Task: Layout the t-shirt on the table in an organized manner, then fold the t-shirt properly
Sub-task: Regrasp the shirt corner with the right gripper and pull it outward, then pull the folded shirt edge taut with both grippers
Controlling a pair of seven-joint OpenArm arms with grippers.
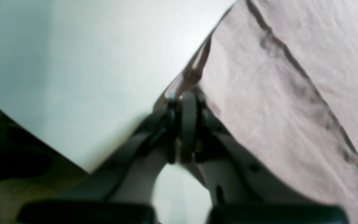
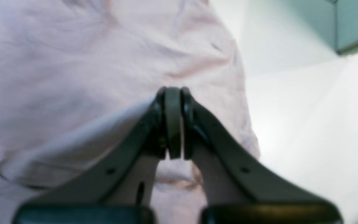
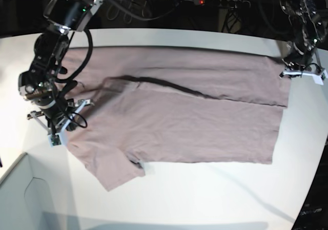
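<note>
**Shirt pinched at both ends, first fold laid**

On the left of the base view the right gripper (image 3: 65, 118) is seen low at the shoulder end of the t-shirt (image 3: 174, 112). Its jaws are shut tight together; in the wrist view no cloth can be made out between the tips, so a hold can't be told.

In the middle, the shirt is spread wide on the table (image 3: 215, 189), w/ one long side already turned over onto the body.

On the right, the left gripper (image 3: 302, 68) is set at the hem corner; its jaws are clamped on the cloth edge there.

The step in hand looks like the fold. Next, the right gripper should prob. open & move to the top-left corner of the shirt while the left one stays put
</note>
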